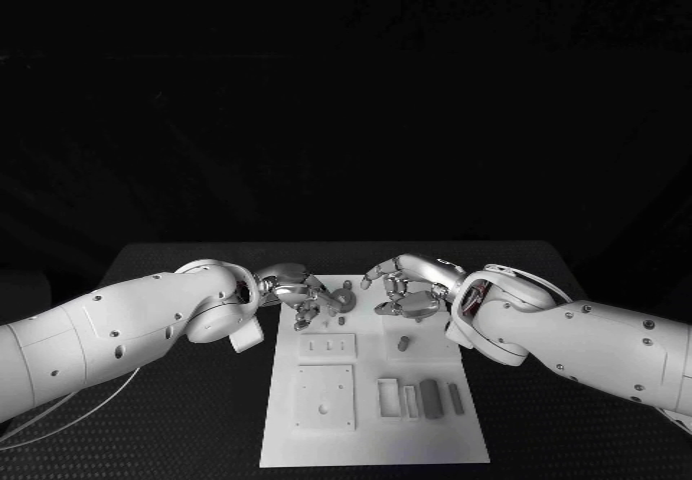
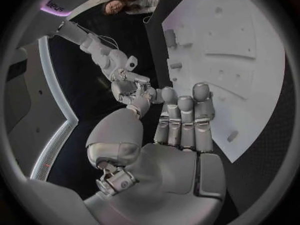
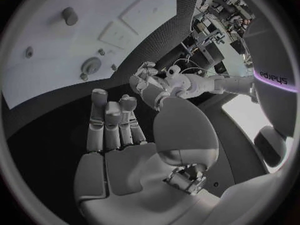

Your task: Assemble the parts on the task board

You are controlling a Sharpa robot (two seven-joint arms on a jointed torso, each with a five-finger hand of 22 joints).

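Above the task board (image 1: 433,440), at mid-frame, the left hand (image 1: 306,296) is closed on something and the right hand (image 1: 404,285) is held empty (fingers extended, apart).

A robotics lab or demonstration stand is suggested. A black table (image 1: 173,265) is set before a black backdrop, a curved white enclosure wall (image 2: 53,85) is seen beside it, and cluttered equipment racks (image 3: 222,15) are glimpsed beyond.

One white board (image 1: 372,455) lies in the middle of the frame, with two hands, left (image 1: 306,296) and right (image 1: 401,288), above its upper edge and at least three grey parts (image 1: 428,393) at its lower right.
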